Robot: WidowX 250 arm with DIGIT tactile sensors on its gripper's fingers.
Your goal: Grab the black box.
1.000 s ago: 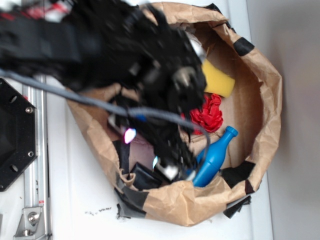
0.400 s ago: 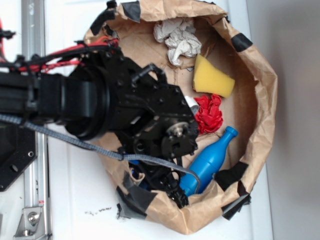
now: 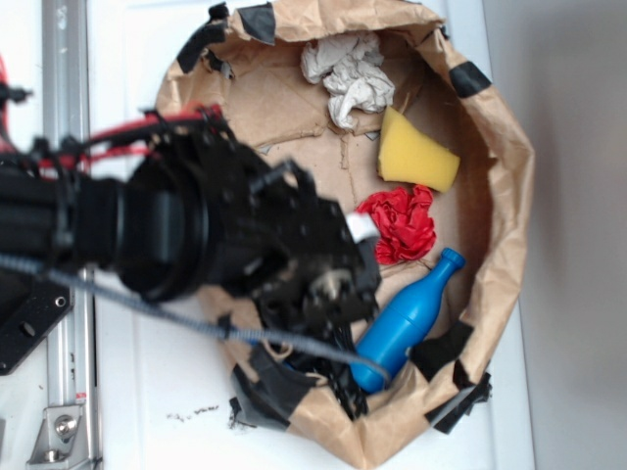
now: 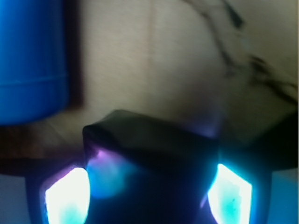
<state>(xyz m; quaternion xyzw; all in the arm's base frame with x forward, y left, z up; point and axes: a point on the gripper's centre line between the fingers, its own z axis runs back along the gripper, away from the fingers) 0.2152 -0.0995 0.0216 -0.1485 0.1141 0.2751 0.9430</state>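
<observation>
Exterior view: the arm reaches in from the left over the paper bag [image 3: 509, 186], wrist bent down so the gripper [image 3: 338, 377] dips by the bag's lower rim, just left of the blue bottle [image 3: 407, 321]. Wrist view: the black box [image 4: 149, 140] sits between the two glowing fingers [image 4: 67, 198], which flank its sides; whether they press it, I cannot tell.
</observation>
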